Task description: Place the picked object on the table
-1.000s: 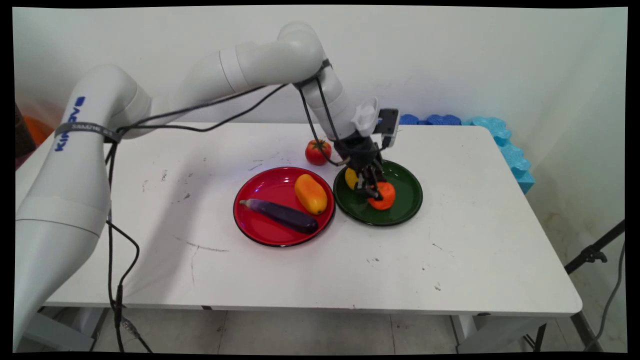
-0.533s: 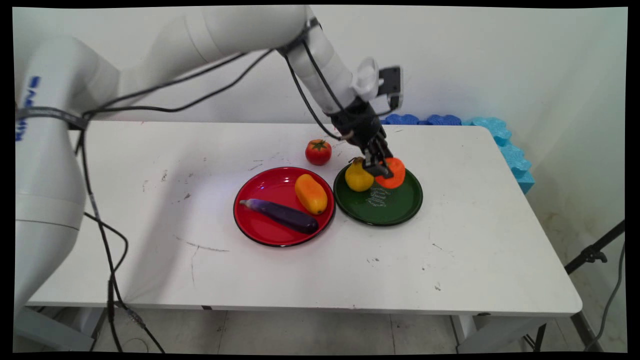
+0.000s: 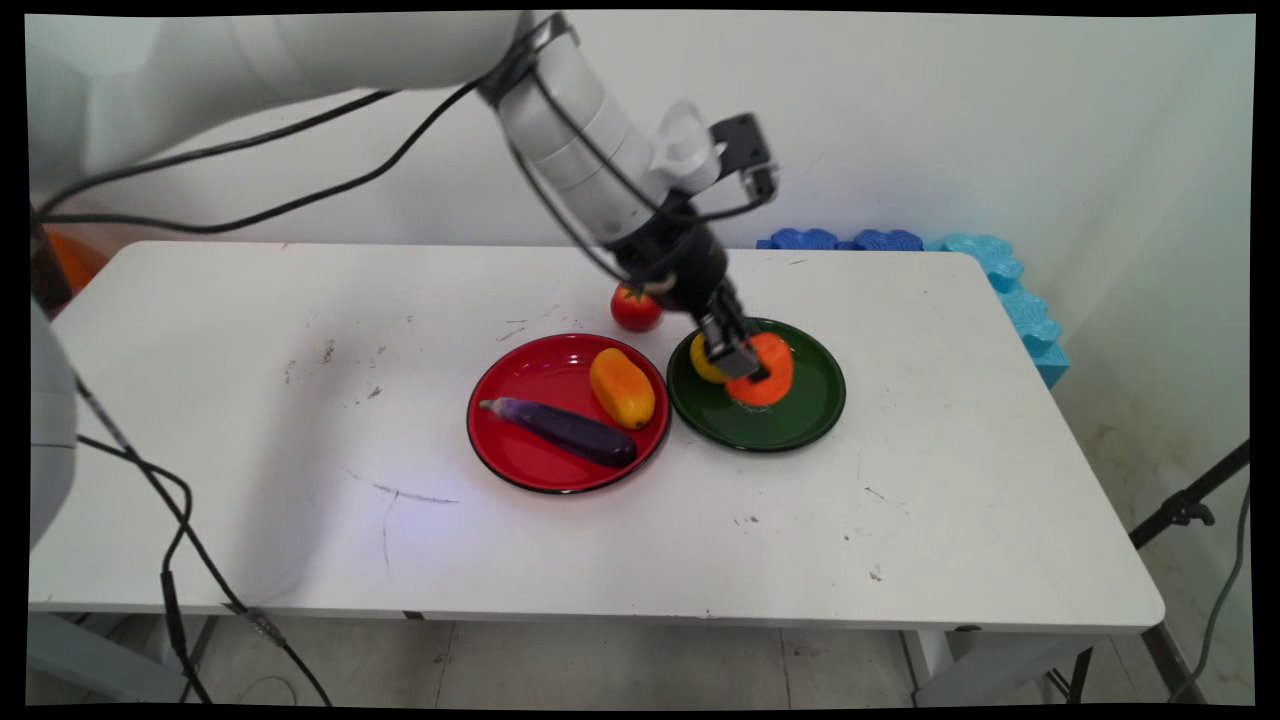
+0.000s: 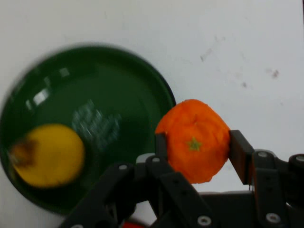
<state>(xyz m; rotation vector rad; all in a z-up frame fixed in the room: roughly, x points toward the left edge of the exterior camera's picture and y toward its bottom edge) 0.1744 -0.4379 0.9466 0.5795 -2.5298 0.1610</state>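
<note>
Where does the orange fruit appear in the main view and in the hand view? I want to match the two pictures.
Main view: the orange fruit is right of centre, over the green plate, held by the gripper.
Hand view: the orange fruit is lower right of centre, between the gripper's fingers, past the plate's right rim.
Shared landmark: the green plate with the yellow fruit on it.

gripper (image 3: pixel 742 362) holds orange fruit (image 3: pixel 768 366) above green plate (image 3: pixel 810 415)
</note>
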